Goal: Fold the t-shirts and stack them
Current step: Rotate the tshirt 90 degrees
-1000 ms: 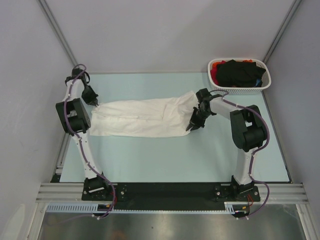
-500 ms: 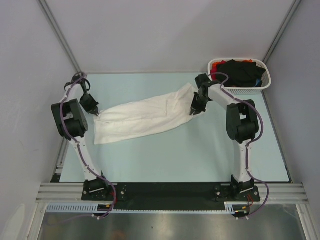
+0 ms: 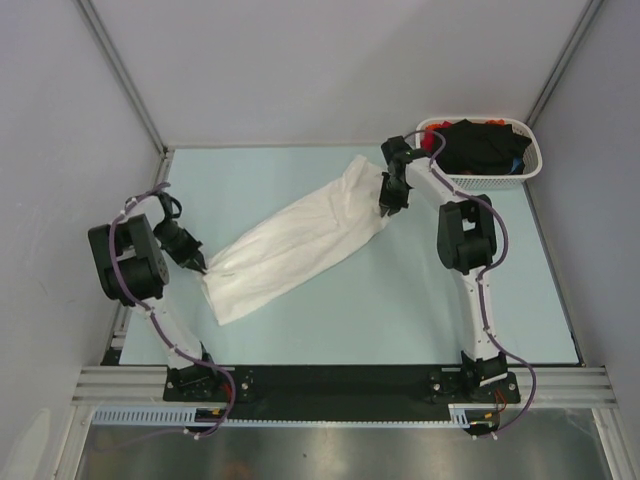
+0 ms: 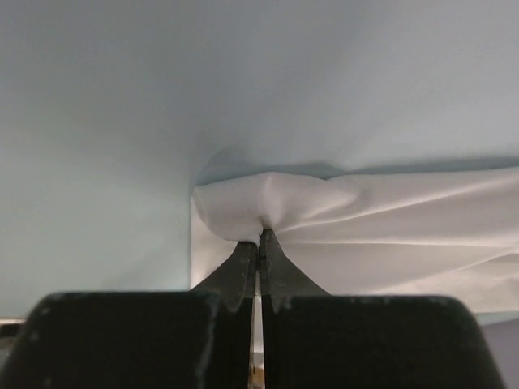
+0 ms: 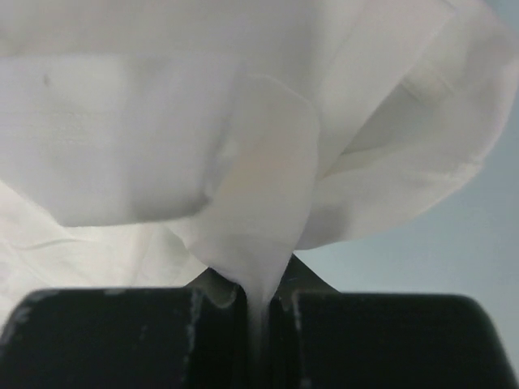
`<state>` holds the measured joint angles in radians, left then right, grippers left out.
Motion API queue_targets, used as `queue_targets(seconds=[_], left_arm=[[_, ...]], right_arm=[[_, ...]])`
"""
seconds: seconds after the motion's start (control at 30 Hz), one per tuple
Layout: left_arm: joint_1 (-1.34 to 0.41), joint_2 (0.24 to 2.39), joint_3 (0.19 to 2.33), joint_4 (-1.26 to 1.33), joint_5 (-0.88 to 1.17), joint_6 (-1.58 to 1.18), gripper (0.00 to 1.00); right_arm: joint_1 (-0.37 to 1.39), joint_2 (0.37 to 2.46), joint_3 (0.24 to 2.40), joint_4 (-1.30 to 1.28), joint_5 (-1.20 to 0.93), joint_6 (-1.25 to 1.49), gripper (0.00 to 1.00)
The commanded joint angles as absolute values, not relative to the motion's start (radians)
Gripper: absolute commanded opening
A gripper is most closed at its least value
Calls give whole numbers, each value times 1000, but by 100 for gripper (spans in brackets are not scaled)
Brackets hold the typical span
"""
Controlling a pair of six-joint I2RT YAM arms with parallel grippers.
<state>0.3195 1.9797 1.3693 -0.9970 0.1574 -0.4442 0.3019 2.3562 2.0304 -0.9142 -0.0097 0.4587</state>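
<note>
White t-shirt [image 3: 295, 240] stretches diagonally over the table [image 3: 400, 300] between both pincers. The left gripper [image 3: 200, 266] is clamped on its near-left corner. The right gripper [image 3: 385, 208] is clamped on its far-right end, near the basket [image 3: 480, 175].

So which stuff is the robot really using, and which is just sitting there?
Part of the job: white t-shirt, pinched by left end effector and right end effector; black and red shirts.
Just there: white basket; table.
</note>
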Motion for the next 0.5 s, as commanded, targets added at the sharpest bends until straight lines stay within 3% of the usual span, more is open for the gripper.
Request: queue_targets(seconds=[0.0, 0.2, 0.47], left_arm=[[287, 1827, 1200, -1031, 195, -437, 0], [178, 1692, 1014, -1023, 219, -440, 0], [-171, 1675, 965, -974, 297, -524, 0]], right_arm=[[308, 2431, 2199, -888, 119, 377, 0], [325, 2606, 2440, -853, 124, 322, 0], [383, 2649, 2436, -544, 81, 230, 2]])
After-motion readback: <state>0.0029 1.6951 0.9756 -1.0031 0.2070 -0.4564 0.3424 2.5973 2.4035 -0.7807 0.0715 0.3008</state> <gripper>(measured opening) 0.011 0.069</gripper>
